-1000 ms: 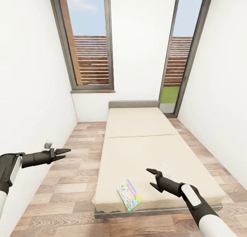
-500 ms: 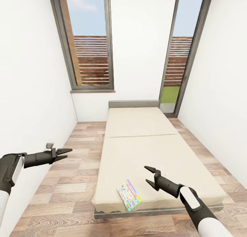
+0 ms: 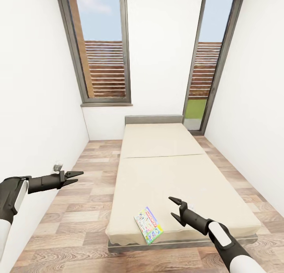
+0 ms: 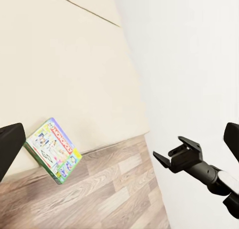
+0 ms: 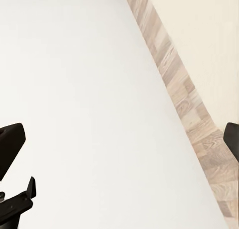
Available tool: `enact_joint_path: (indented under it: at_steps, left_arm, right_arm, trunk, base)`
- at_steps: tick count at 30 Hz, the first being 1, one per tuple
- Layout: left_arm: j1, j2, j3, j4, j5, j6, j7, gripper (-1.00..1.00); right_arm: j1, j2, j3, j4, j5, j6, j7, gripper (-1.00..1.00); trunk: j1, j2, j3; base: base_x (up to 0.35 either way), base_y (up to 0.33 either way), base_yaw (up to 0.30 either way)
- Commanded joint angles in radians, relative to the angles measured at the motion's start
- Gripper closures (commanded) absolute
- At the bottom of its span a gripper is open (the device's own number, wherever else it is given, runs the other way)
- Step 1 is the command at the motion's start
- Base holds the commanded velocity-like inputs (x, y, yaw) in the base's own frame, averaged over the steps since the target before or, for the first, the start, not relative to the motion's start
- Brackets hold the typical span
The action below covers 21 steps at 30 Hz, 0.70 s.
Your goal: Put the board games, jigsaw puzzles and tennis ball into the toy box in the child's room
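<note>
A white and green board game (image 3: pixel 148 225) lies flat on the bed (image 3: pixel 165 174), at the near edge of the cream mattress. The right gripper (image 3: pixel 176 208) hovers above the mattress with its jaws spread wide and nothing between them; the game sits just beside it, lower and toward the left arm's side, apart from the fingers. The left gripper (image 3: pixel 74 176) hangs over the wood floor (image 3: pixel 79 209), well apart from the game, apparently open and empty.

One board game (image 3: pixel 148 224), one bed (image 3: pixel 165 162), two windows (image 3: pixel 103 48), two end effectors (image 3: pixel 176 208).
</note>
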Motion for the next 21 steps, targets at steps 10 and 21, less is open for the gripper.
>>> enact_joint_path:
  at_steps: [10, 21]
  left_arm:
    - [-0.001, 0.0, 0.001, 0.0, 0.003, 0.01, -0.001, -1.0]
    - [-0.001, 0.002, 0.002, 0.0, 0.003, 0.01, -0.002, -1.0]
  right_arm:
    - [0.0, 0.004, -0.007, 0.057, -0.002, -0.05, -0.002, -1.0]
    - [0.0, 0.019, -0.006, 0.158, -0.006, -0.189, -0.003, -1.0]
  trunk:
    - [0.039, -0.072, -0.033]
    - [0.081, -0.149, -0.067]
  base:
    - [0.0, 0.0, 0.0]
    - [0.0, 0.0, 0.0]
